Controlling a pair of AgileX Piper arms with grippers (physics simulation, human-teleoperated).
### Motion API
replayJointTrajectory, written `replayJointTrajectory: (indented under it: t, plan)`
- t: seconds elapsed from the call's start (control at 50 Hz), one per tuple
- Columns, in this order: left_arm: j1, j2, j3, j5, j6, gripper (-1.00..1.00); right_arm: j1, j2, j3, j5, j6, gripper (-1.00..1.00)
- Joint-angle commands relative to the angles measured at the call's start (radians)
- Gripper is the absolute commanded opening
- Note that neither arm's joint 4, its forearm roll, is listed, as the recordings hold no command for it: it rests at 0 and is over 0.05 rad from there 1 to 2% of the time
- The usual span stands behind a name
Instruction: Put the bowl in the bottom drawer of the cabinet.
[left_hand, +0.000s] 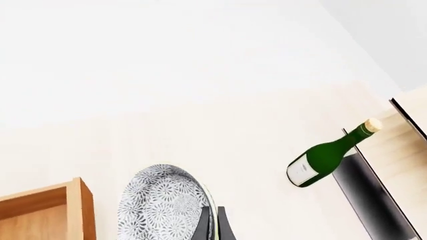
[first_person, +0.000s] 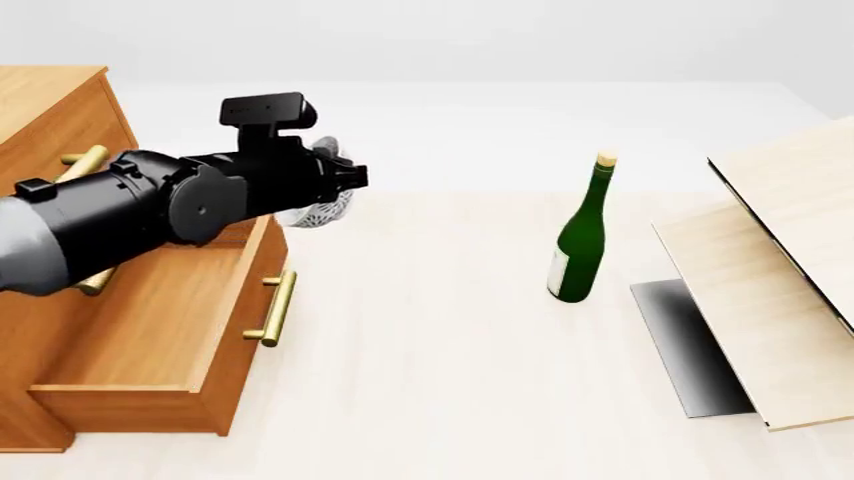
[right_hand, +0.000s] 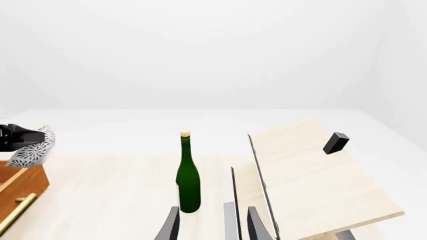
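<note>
The speckled white bowl (first_person: 324, 208) hangs tilted on edge in the air, just above the far front corner of the open bottom drawer (first_person: 160, 320). My left gripper (first_person: 336, 180) is shut on its rim; in the left wrist view the bowl (left_hand: 163, 202) fills the space beside the two close-set fingers of the left gripper (left_hand: 213, 226). The orange-brown cabinet (first_person: 40, 110) stands at the left. The right wrist view shows the bowl (right_hand: 33, 147) far off and the right gripper (right_hand: 207, 227) open with nothing in it. The right arm is out of the front view.
A green wine bottle (first_person: 581, 240) stands upright mid-table. A pale wooden box (first_person: 774, 290) with a dark edge leans at the right. The drawer's brass handle (first_person: 278, 308) sticks out toward the table's middle.
</note>
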Motion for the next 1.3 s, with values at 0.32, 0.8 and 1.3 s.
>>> replayJointTrajectory:
  t: [0.32, 0.8, 1.3]
  plan:
    - [0.110, -0.119, 0.112, -0.008, 0.009, -1.00, 0.000, 0.000, 0.000, 0.000, 0.000, 1.00]
    - [0.180, -0.208, 0.188, -0.020, 0.011, -1.00, 0.000, 0.000, 0.000, 0.000, 0.000, 1.00]
    - [0.263, -0.314, 0.326, -0.070, -0.027, -1.00, 0.000, 0.000, 0.000, 0.000, 0.000, 1.00]
